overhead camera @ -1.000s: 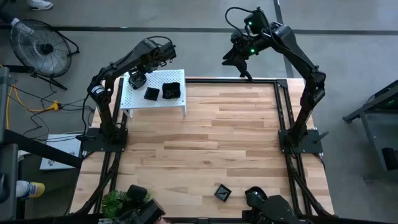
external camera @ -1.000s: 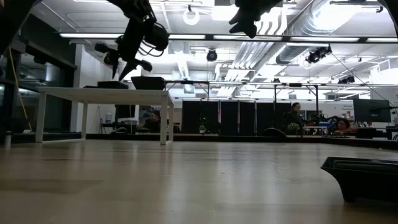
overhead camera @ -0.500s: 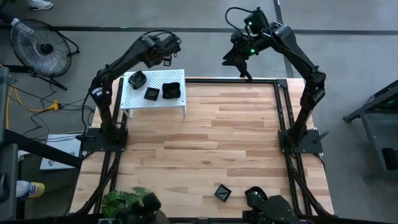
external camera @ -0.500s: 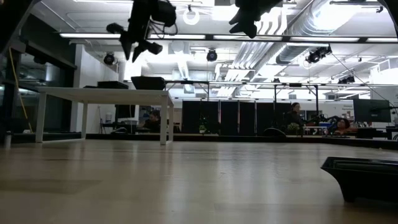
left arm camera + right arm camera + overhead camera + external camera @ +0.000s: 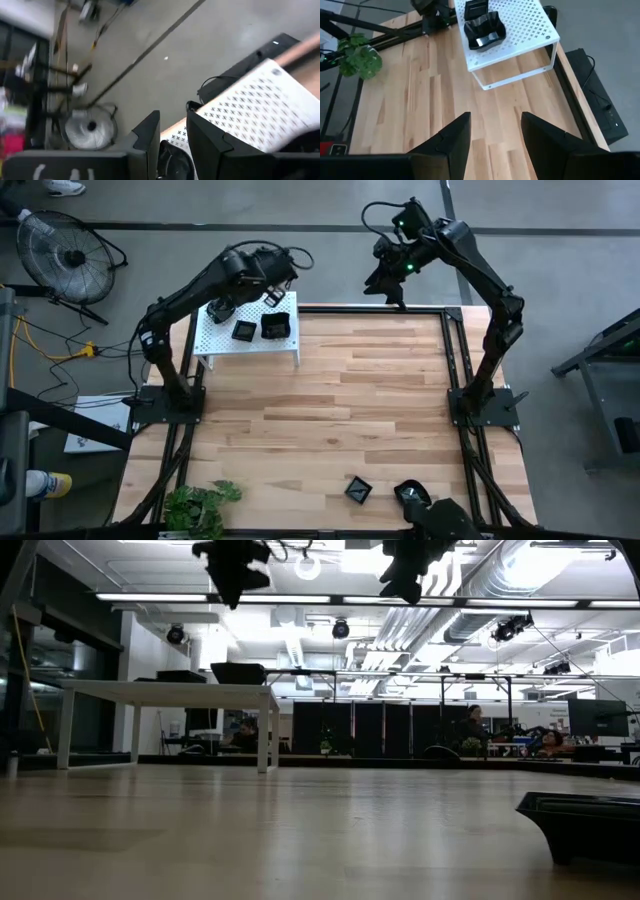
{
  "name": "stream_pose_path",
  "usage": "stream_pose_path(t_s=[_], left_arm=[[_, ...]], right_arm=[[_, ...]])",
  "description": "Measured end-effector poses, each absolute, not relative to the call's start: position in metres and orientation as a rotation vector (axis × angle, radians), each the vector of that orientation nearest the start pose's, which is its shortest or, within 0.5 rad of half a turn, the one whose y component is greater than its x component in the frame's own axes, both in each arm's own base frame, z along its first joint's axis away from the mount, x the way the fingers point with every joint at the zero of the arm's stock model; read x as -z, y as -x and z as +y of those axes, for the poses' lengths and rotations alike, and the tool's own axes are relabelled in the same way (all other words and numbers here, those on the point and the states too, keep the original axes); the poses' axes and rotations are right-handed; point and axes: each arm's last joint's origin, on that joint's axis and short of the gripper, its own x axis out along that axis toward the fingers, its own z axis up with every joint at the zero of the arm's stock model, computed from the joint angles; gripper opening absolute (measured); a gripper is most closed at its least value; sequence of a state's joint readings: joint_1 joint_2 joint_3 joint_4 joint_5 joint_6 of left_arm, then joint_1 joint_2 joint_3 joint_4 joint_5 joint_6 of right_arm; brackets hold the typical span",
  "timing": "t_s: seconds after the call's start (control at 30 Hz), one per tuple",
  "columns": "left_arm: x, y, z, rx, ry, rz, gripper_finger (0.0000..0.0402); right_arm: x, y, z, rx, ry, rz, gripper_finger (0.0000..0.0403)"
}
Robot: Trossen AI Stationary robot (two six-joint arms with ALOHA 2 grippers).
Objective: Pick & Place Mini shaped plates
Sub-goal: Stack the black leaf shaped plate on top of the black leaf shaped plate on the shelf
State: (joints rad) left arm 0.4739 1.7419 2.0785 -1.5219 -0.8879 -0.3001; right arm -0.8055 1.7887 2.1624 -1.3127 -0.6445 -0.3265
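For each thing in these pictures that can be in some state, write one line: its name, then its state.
Left claw: open, empty, raised above the white shelf.
Right claw: open, empty, raised at the table's far edge.
Three plates on the shelf: resting upright, untouched.
Plate near the table's front edge: resting on the wood, untouched.

Wood, perforated metal, glossy black dishes

The bench (image 5: 340, 420) is pale, smooth wooden planking; the shelf (image 5: 520, 25) is matt white perforated metal; the mini shaped plates (image 5: 485, 31) gleam glossy black.
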Motion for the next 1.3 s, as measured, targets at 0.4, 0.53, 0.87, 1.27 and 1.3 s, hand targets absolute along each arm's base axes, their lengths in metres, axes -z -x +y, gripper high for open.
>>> stream_pose_path(t_s=[0.4, 0.53, 0.87, 1.27, 1.3], left_arm=[[-0.444, -0.262, 0.099, -0.878, -0.222, 1.115, 0.0092], [-0.443, -0.264, 0.079, -0.718, -0.249, 1.141, 0.0092], [-0.420, -0.265, 0.024, -0.379, -0.317, 1.135, 0.0092], [-0.398, -0.227, -0.035, -0.046, -0.264, 0.664, 0.0092], [-0.396, -0.223, -0.038, -0.037, -0.257, 0.643, 0.0092]], right_arm=[[-0.457, -0.221, -0.202, 0.030, -0.289, 0.702, 0.0169], [-0.459, -0.219, -0.189, 0.006, -0.289, 0.709, 0.0169], [-0.408, -0.199, -0.141, 0.009, -0.390, 0.675, 0.0169], [-0.364, -0.140, -0.069, 0.171, -0.565, 0.585, 0.0169], [-0.360, -0.136, -0.064, 0.182, -0.586, 0.588, 0.0169]])
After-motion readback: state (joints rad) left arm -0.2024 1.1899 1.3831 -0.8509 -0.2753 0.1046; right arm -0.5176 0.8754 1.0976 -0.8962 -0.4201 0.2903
